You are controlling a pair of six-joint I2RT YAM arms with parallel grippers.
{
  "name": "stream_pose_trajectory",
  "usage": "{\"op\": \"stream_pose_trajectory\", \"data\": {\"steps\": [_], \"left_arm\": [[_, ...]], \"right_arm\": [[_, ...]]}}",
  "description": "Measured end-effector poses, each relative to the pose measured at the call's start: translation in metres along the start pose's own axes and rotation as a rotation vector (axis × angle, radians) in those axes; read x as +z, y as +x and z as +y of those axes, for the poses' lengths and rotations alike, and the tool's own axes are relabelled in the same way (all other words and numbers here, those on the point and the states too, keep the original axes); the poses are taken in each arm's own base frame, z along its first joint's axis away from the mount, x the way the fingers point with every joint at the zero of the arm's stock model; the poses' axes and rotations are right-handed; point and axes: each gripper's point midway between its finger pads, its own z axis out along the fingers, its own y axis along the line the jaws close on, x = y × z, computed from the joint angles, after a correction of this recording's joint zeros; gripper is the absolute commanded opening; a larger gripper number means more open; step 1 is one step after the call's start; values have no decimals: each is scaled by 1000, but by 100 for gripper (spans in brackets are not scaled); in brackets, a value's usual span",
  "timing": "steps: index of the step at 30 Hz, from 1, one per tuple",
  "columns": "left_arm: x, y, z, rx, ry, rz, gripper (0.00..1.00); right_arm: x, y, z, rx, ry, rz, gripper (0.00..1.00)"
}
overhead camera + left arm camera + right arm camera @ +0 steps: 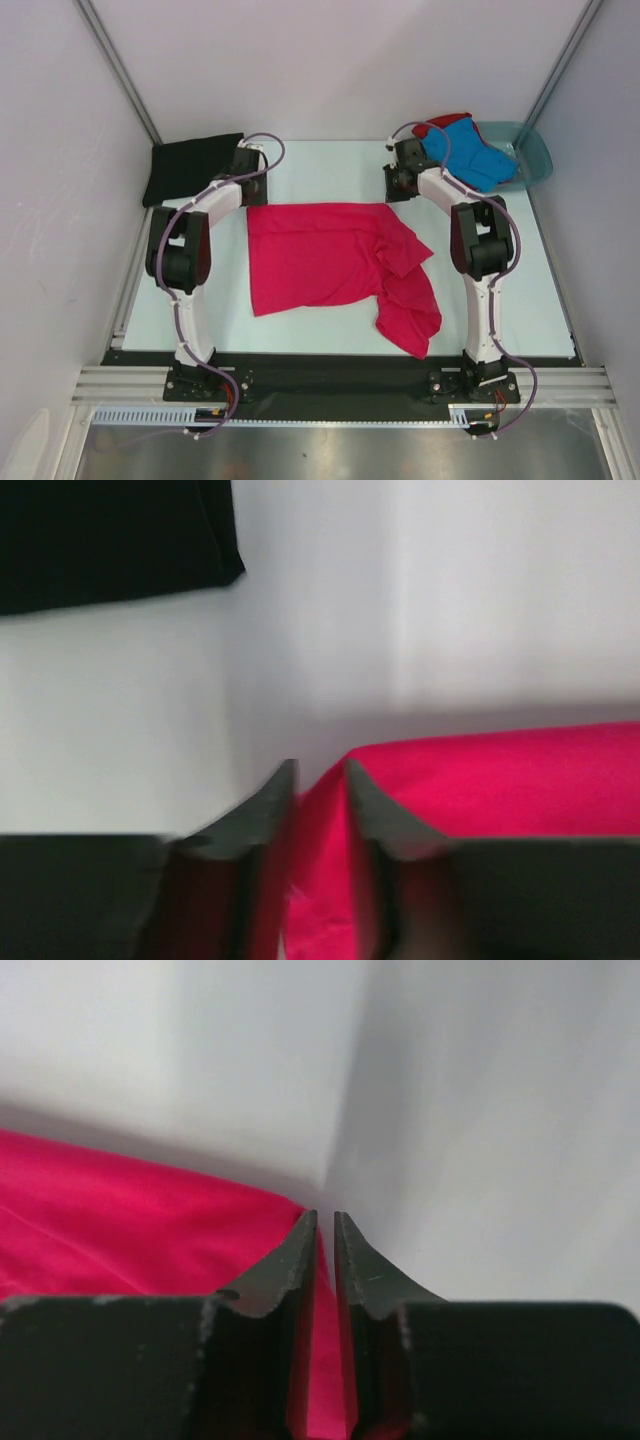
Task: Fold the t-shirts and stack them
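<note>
Nearest us, the pink t-shirt (320,255) ends in a rumpled tail at its near-right corner, where the cloth lies doubled over itself close to the near edge of the table (530,290). The rest of it lies fairly flat across the middle.

At its far edge we have just released 2 holds. The left gripper (320,770) is opening above the far-left corner, with pink cloth lying below its fingers. The right gripper (325,1218) is starting to open just off the far-right corner, with only a sliver of pink showing between the tips.

Beyond them, the black t-shirt (190,168) lies folded at the far left. The blue t-shirt (470,155) and red t-shirt (440,122) are heaped in the basin (540,150) at the far right.

Our worry is any new bite. Neither gripper holds the hem now, and if a new hold is shallow, a quick pull could slip 1 corner free and skew the fold. The bunched near-right part may drag and end up trapped inside as a lump. If we lift unevenly, the far edge will land crooked.
</note>
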Motion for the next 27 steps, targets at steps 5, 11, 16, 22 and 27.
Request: {"op": "stream_pose_trajectory", "data": {"steps": [5,11,16,22,27], "left_arm": [[1,-22,17,14,-42,-55,64],[-12,-31,30,22,-56,-97,77],[-63,-49,-10,-19,193,-173,99],[-134,-14,-88,-84,583,-209,100],[-145,74,-138,-114,725,-27,100]], "right_arm": [[0,-13,-21,-11,79,-38,32],[-12,-23,-44,-28,193,-66,34],[-70,-27,-35,-30,185,-107,40],[-162,-18,-3,-18,74,-212,42],[-182,28,12,5,0,-170,43]]}}
